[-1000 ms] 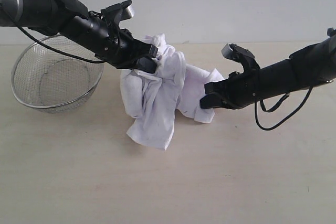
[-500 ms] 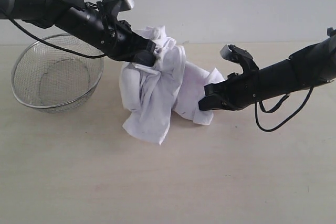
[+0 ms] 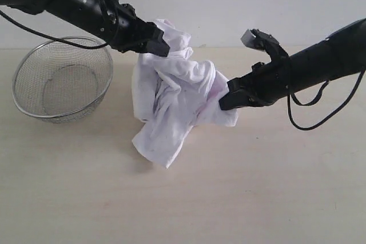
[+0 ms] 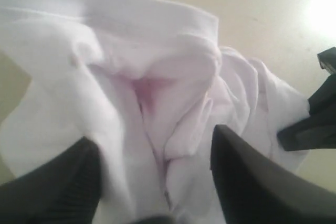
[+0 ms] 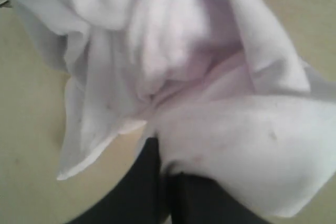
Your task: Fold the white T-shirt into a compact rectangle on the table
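Clamping the white T-shirt (image 3: pixel 171 95) is the right pincer (image 3: pixel 225 100); the left pincer (image 3: pixel 159 45) gapes.

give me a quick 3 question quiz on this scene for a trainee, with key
1. True or false: the shirt is already folded into a neat rectangle.
2. In the exterior view, the basket stands: A) left of the shirt, B) right of the shirt, C) on top of the shirt.
3. Which gripper is shut on the shirt?

Key
1. False: it is a crumpled bunch, lifted between the two arms.
2. A
3. The right gripper. The left gripper is at the shirt's top with its jaws apart.
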Robot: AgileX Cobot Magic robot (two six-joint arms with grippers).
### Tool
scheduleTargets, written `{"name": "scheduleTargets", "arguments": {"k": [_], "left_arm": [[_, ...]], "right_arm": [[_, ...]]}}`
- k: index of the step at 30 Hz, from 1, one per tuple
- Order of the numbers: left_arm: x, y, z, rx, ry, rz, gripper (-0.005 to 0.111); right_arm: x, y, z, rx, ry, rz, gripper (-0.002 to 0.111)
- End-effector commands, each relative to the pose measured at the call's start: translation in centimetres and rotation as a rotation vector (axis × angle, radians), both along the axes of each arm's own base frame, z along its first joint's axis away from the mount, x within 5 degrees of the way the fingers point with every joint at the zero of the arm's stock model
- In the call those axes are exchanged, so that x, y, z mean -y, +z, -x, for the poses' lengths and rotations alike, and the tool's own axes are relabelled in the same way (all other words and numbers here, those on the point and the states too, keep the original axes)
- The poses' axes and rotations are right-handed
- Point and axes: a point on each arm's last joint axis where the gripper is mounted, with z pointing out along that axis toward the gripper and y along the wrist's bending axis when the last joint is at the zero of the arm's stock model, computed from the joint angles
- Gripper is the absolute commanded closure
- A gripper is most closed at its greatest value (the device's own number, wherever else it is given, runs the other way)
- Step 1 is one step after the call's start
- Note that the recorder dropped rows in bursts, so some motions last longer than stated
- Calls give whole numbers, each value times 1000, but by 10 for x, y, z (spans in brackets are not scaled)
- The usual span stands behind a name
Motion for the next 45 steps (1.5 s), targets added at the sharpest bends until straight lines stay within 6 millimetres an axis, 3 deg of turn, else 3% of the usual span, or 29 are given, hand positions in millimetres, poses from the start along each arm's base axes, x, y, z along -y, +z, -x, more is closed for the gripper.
{"name": "scheduleTargets", "arguments": {"k": [1, 8, 38, 40, 45], "left_arm": [[-11, 34, 5, 83, 21, 16, 53], [-13, 41, 13, 43, -2, 32, 53], [-15, 39, 13, 51, -19, -12, 53], [-15, 39, 13, 51, -19, -14, 57], [-15, 39, 13, 52, -20, -16, 81]], "right_arm": [[-2, 21, 8, -36, 16, -30, 108], [-2, 32, 20, -84, 87, -1, 108], [2, 27, 24, -128, 110, 63, 108], [2, 27, 24, -128, 111, 65, 108], [2, 27, 24, -128, 111, 65, 108]]}}
